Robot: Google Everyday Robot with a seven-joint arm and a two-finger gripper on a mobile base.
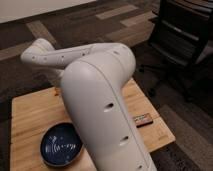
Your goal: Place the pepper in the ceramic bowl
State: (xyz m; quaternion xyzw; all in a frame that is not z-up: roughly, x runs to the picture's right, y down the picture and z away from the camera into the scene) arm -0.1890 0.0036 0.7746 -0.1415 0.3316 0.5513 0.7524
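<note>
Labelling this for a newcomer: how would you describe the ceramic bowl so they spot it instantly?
Find the wooden table under the big white arm, whose tool is hidden behind it. At the table's near left corner sits the ceramic bowl: round, glossy navy, unlike the flat red-and-black item on the right.

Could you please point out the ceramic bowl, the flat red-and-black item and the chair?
ceramic bowl [56, 141], camera view, bare inner surface.
flat red-and-black item [143, 120], camera view, its middle.
chair [184, 31], camera view, backrest.
gripper: out of sight, hidden behind the white arm [100, 110].
</note>
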